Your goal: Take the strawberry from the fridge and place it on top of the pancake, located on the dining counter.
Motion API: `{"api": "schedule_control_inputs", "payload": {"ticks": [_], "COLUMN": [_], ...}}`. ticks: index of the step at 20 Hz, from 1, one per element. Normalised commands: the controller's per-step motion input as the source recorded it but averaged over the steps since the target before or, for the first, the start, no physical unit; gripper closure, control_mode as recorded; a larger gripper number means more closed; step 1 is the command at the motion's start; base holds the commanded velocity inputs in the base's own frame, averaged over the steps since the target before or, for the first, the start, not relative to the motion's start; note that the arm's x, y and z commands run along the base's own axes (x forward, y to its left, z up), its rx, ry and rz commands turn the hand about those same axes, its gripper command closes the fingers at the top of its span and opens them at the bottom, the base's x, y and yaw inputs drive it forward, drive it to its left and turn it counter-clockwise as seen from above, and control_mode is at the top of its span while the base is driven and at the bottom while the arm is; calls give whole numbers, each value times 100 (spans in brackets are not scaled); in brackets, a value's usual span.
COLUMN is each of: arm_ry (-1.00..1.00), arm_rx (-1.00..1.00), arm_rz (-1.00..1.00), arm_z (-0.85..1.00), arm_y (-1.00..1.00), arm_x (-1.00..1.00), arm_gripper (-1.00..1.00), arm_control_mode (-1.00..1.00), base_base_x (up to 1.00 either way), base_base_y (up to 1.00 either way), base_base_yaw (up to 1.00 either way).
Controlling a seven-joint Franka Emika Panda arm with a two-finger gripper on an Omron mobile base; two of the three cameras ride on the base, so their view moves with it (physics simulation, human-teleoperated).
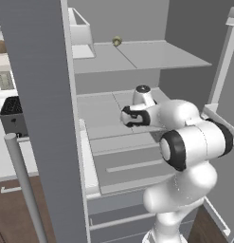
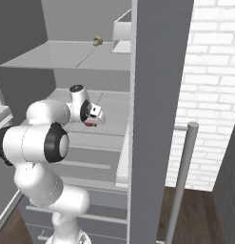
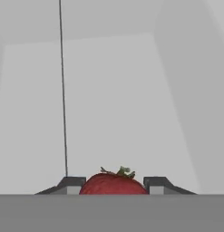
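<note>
Strawberry (image 3: 113, 185): red, rounded, green leafy cap, lying between the fingertips (image 3: 71, 183) of the gripper (image 2: 92, 120) over a pale grey middle shelf (image 1: 102, 111) inside the open fridge (image 1: 42, 118). Jaws narrowed to the berry's sides, seemingly gripping it. Upper shelf (image 1: 137, 54): one small olive-brown round item (image 1: 117, 41).

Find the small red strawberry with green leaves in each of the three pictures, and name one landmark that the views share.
Left base view: not visible; the white arm's wrist stands where it would be.
Right base view: the small red strawberry peeks out under the gripper, above the pale grey middle shelf.
Hand view: the strawberry sits bottom centre, between the two dark fingertips.
Shared landmark: the pale grey middle shelf of the open fridge.
</note>
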Motion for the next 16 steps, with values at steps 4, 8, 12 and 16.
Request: {"api": "schedule_control_inputs", "payload": {"ticks": [4,8,12,16], "arm_ry": [-7,-10,-10,16], "arm_rx": [11,15,1,0], "arm_rz": [-1,0,0,-9], "arm_z": [39,81,80,44], "arm_y": [0,0,5,-11], "arm_x": [-100,-100,-100,-100], "arm_gripper": [100,100,100,100], "arm_control_mode": [-100,-100,-100,-100], "base_base_x": [0,0,0,0], "base_base_y": [0,0,0,0], "base_base_yaw": [0,0,0,0]}}
